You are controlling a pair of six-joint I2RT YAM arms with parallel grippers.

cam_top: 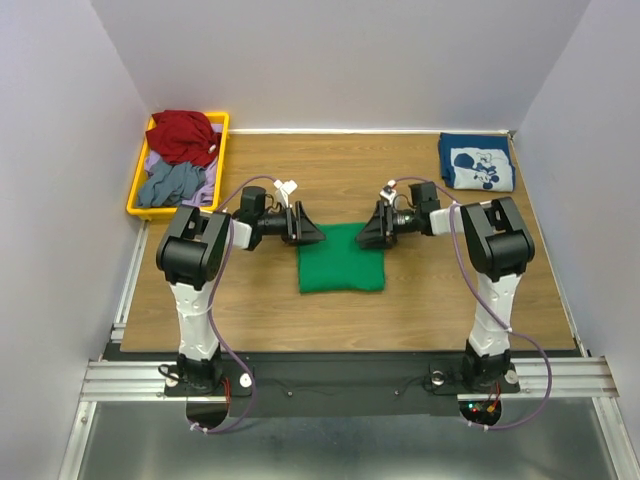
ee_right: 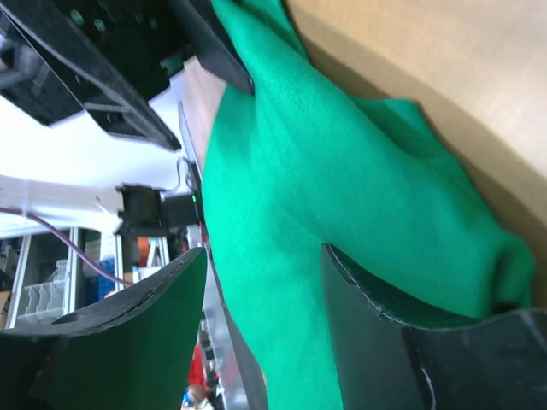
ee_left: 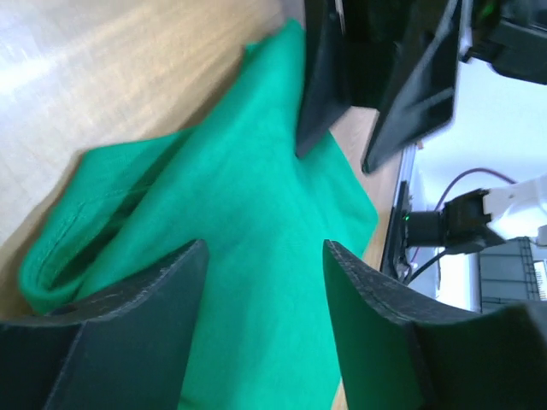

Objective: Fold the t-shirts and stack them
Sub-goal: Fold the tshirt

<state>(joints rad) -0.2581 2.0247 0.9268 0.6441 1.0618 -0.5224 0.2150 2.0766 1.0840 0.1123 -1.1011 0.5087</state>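
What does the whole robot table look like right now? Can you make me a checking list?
Surface: wooden table, no stains seen.
Job's things: green shirt folded, flat mid-table; navy shirt folded at the far right corner.
Clutter: yellow bin at far left, holding red, grey and lilac clothes.
Fingers: left fingers and right fingers apart over the green shirt's far edge, seeming to hold nothing.
Cables: purple cables run along both arms.
Surroundings: white walls; metal rails at the near edge.
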